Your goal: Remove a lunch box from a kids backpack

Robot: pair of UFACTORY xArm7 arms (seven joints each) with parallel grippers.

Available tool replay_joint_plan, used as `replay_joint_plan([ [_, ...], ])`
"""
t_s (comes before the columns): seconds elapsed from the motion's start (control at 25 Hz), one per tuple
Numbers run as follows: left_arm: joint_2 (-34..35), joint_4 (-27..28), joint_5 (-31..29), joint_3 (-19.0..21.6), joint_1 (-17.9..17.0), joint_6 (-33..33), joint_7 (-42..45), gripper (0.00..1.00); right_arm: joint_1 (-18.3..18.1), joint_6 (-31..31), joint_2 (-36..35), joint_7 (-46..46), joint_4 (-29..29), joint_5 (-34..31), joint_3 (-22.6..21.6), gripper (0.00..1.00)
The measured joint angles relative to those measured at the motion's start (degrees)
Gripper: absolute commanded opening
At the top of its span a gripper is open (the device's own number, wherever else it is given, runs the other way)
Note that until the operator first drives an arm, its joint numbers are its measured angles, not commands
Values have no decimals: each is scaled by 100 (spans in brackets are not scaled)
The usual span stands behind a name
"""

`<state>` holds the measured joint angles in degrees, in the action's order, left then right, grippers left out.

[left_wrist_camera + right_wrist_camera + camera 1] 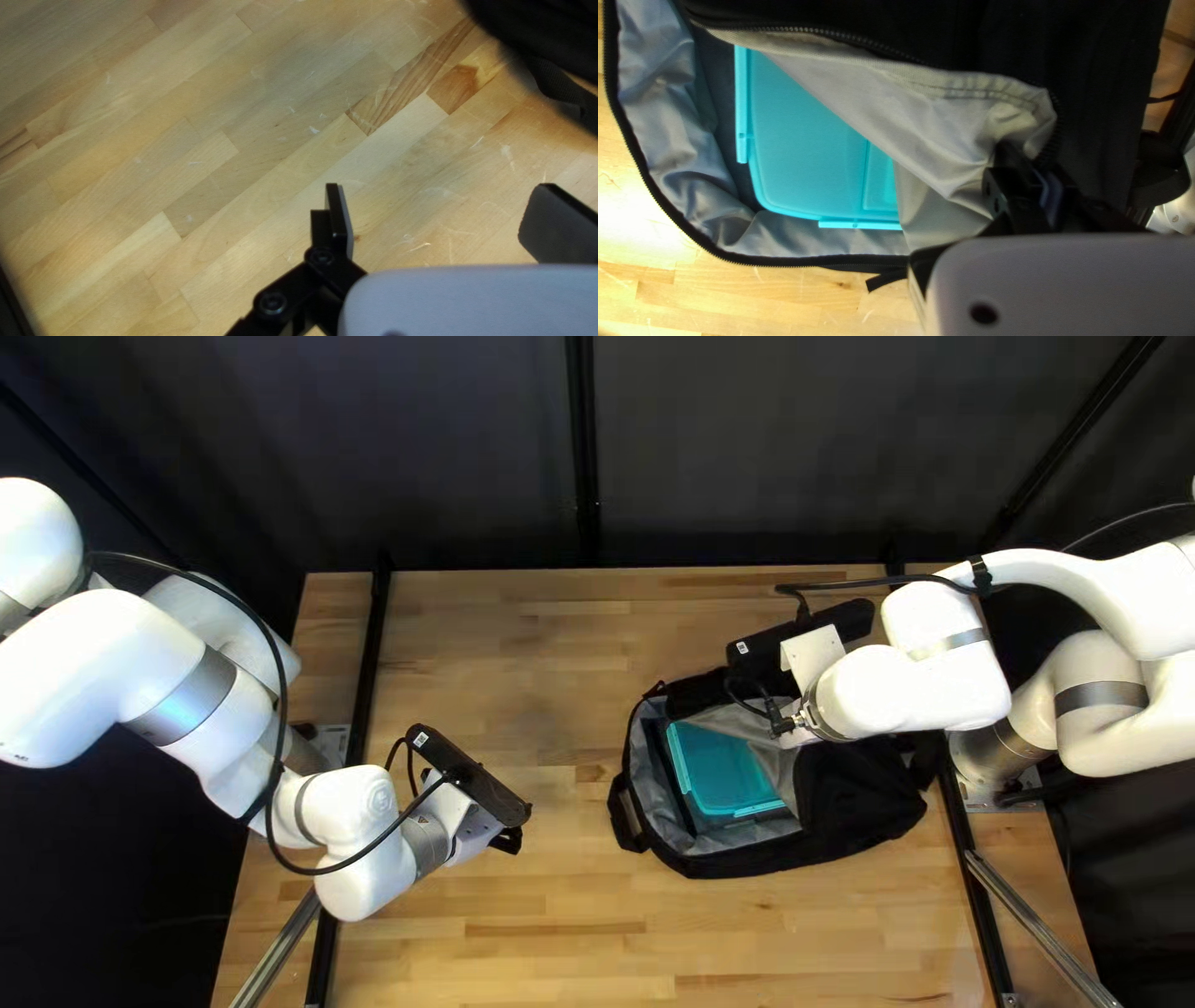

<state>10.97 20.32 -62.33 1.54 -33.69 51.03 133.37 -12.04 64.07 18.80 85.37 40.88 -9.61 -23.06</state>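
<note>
Counter (560,933) bore the open backpack (859,803), its flap (909,118) partly over the lunch box (722,772) inside. Clearing the opening seemed the current step: the right hand (1024,159) gripped the flap's edge. The left hand (440,202), open, stood well apart; next it likely needed to reach in and grip the box's uncovered side.

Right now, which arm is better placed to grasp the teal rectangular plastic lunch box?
Left, probably. The left gripper is open, empty, over the wooden table; the right gripper is shut on the grey-lined flap of the black fabric backpack, with the lunch box partly exposed.
</note>
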Motion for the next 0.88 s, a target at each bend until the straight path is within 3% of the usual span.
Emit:
replay_joint_plan([
  [0.2,-53,69,-60,6,8,-5,82,100,0,0,0,0,0,0,0,0],
  [0.56,-1074,890,-1626,-169,284,51,911,100,0,0,0,0,0,0,0,0],
  [0.88,-1696,2007,-1438,-286,409,304,261,100,0,0,0,0,0,0,0,0],
])
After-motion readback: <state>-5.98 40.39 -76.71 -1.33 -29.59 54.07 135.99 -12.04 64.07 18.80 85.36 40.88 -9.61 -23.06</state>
